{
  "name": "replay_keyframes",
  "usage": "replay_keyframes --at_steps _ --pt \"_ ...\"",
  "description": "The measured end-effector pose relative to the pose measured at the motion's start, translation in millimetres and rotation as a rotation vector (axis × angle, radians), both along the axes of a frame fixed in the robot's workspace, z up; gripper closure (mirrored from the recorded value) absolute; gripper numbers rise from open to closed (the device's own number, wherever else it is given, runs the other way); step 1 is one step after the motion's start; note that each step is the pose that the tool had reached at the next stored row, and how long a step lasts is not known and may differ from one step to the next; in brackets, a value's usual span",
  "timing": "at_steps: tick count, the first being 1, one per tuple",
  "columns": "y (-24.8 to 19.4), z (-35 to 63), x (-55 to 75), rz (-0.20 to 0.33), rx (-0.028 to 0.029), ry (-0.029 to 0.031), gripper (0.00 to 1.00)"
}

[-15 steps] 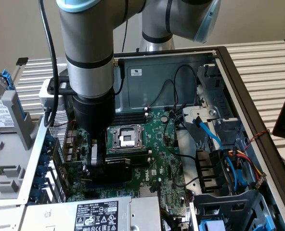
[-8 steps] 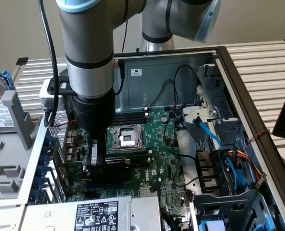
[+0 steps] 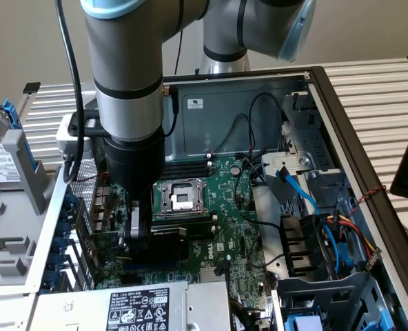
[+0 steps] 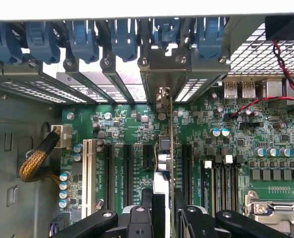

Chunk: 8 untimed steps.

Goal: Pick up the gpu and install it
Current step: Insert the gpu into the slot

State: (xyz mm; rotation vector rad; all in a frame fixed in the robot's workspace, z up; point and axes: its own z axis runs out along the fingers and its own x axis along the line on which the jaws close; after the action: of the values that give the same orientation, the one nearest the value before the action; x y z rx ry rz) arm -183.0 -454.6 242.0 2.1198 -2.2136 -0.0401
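Note:
The gpu (image 4: 170, 141) stands on edge between my fingers and runs straight from them to its silver end bracket (image 4: 162, 94) at the case's rear slot openings. Its lower edge sits down among the black expansion slots of the green motherboard (image 4: 122, 124); whether it is fully seated is hidden. In the exterior view the gpu's black shroud (image 3: 171, 243) lies low over the motherboard (image 3: 225, 207), just below the CPU socket. My gripper (image 4: 165, 210) (image 3: 143, 231) is shut on the gpu, one black finger on each face.
The open CPU socket (image 3: 181, 198) lies just beyond the gripper. Blue slot clips (image 4: 87, 39) line the rear wall. A braided cable (image 4: 37, 158), red and black wires (image 4: 286, 64), blue data cables (image 3: 300, 193), a drive cage (image 3: 328, 241) and the power supply (image 3: 138, 307) crowd the case.

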Motion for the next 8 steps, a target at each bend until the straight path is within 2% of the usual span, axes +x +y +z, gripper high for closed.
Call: replay_keyframes --at_steps 8 --pt "0.0 -1.0 0.0 0.0 0.002 0.0 0.73"
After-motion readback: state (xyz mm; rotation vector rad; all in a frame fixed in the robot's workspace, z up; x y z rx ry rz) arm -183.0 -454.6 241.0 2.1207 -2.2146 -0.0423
